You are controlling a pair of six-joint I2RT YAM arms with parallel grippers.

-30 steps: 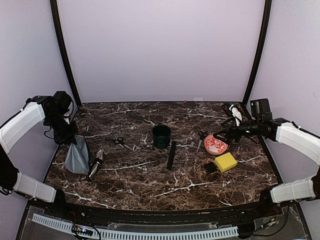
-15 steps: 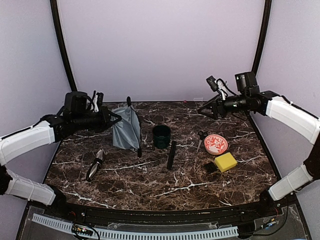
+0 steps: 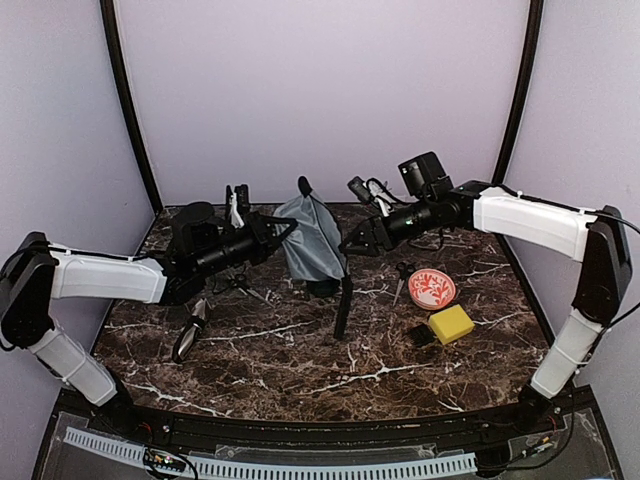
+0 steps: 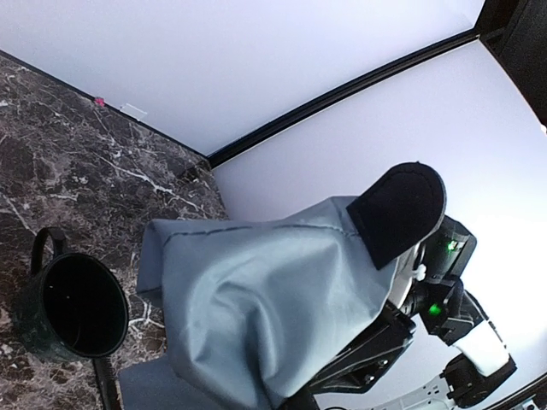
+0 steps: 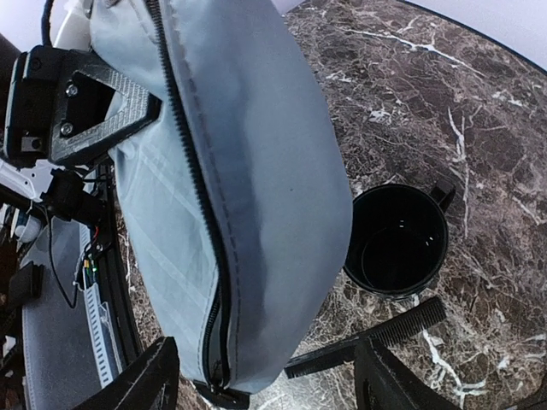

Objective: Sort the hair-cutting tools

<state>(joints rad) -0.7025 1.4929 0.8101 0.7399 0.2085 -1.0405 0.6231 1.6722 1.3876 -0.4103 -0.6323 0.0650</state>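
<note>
A grey zip pouch (image 3: 312,240) hangs in the air above the dark green cup (image 3: 322,285), with my left gripper (image 3: 277,231) shut on its left edge. My right gripper (image 3: 352,243) is open, and the pouch's zipper end (image 5: 224,376) lies between its fingers (image 5: 158,376). The black comb (image 3: 343,308) lies just below the cup (image 5: 397,243). One pair of scissors (image 3: 402,278) lies beside the red-and-white plate (image 3: 432,288). The other scissors (image 3: 238,285) lie partly behind my left arm. At the front left lies the clipper (image 3: 190,330). In the left wrist view the pouch (image 4: 256,299) hides my fingers.
A yellow sponge (image 3: 450,323) with a small black object (image 3: 420,335) beside it sits at the right front. Black frame posts (image 3: 125,100) stand at the table's back corners. Both arms meet over the table's middle.
My left arm has carried the pouch from the far left to above the cup. My right arm has swung left from the plate to the pouch.
</note>
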